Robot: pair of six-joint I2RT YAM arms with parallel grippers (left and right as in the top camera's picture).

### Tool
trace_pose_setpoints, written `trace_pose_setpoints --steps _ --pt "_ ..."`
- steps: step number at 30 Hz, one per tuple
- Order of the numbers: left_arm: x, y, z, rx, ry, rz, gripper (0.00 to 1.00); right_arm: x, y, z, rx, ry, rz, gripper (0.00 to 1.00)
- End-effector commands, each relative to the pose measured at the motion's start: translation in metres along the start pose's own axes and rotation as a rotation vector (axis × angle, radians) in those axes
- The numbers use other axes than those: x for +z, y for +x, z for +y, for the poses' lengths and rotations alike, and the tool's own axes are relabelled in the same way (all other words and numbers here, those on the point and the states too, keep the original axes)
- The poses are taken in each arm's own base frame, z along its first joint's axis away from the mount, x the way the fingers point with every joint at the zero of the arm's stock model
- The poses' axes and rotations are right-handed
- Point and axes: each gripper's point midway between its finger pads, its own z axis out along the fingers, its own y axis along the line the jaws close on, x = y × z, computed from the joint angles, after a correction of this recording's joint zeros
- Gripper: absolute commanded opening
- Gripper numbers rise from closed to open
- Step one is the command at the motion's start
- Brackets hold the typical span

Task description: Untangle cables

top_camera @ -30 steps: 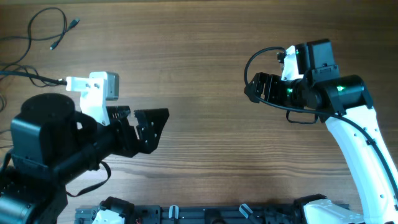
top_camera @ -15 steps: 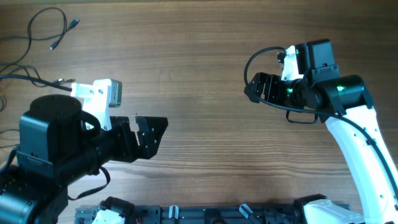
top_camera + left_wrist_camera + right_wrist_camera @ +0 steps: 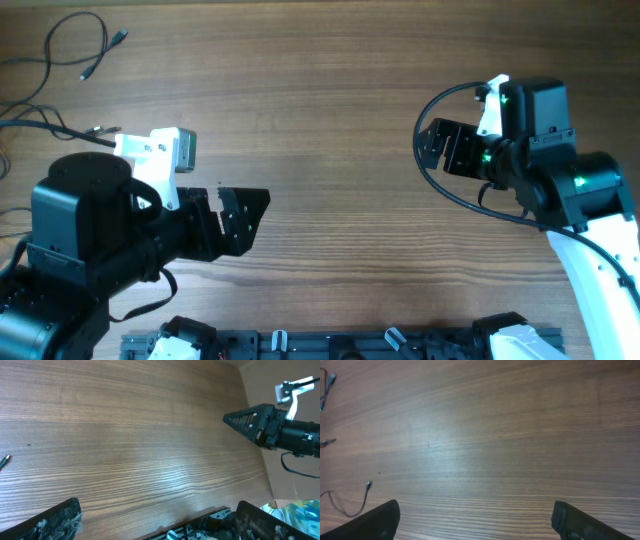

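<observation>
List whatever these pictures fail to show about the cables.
- Overhead: the cables run off the left edge, and the left arm covers the table beside them. Their full run and any knots are hidden.
- Left wrist: only one plug tip shows, cut off by the left edge.
- Right wrist: the cord ends show, but the rest of the cords is cut off by the left edge.
- Plug types are too small to tell in every view.

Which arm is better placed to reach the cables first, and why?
Probably left. The cables lie at the far left of the table, on the left arm's side, and the left gripper is open. The right gripper, also open, hangs far across.
</observation>
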Motion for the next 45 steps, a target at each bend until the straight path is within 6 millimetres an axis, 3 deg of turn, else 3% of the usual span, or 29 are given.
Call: trace_pose_setpoints --steps 1,5,12,16,19,23,27,30,34,39,45 --pt "0.0 -0.001 0.001 0.0 -0.006 -0.004 1.0 -0.015 -0.01 -0.004 0.023 0.026 -0.072 1.0" --pt "0.0 -0.001 0.001 0.0 -0.006 -0.004 1.0 -0.027 -0.013 -0.006 0.039 0.033 -0.119 1.0" --pt "0.0 -0.001 0.001 0.0 -0.006 -0.003 1.0 -0.069 -0.016 -0.019 0.038 0.089 -0.264 1.0" --pt "0.0 0.0 0.001 0.0 -0.006 -0.003 1.0 -0.071 -0.014 -0.029 0.039 0.108 -0.331 1.0" --pt "0.0 0.0 0.001 0.0 -0.006 -0.003 1.0 -0.067 -0.011 -0.033 0.011 0.069 -0.461 1.0" --pt "0.0 -0.001 0.001 0.0 -0.006 -0.003 1.0 -0.047 0.005 -0.047 -0.054 -0.013 -0.643 1.0" --pt "0.0 -0.001 0.001 0.0 -0.006 -0.003 1.0 -0.015 0.034 -0.07 -0.047 -0.074 -0.745 1.0" --pt "0.0 0.0 0.001 0.0 -0.006 -0.003 1.0 -0.001 0.051 -0.073 -0.132 -0.097 -0.83 1.0" --pt "0.0 -0.001 0.001 0.0 -0.006 -0.003 1.0 0.002 0.058 -0.079 -0.204 -0.081 -0.931 1.0" --pt "0.0 -0.001 0.001 0.0 -0.006 -0.003 1.0 -0.002 0.053 -0.079 -0.212 -0.099 -1.047 1.0" --pt "0.0 0.0 0.001 0.0 -0.006 -0.003 1.0 -0.003 0.051 -0.086 -0.209 -0.051 -1.07 1.0"
